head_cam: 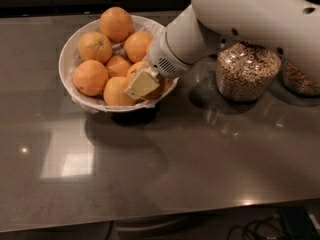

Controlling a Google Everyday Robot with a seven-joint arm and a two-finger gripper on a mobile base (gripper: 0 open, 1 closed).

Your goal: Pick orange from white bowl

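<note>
The white bowl (65,59) with crinkled lining stands at the back left of the dark counter and holds several oranges. The largest orange (116,24) sits on top at the back of the pile. My gripper (144,84) reaches down from the right into the bowl's front right side. Its cream end lies against an orange (133,70) that is mostly hidden behind it, next to another orange (115,92) at the front rim. The white arm (240,14) covers the bowl's right rim.
A glass jar of cereal (247,72) stands right of the bowl, under the arm. A second jar (301,80) is at the right edge. The counter's front edge (160,219) runs along the bottom, with cables below at the lower right.
</note>
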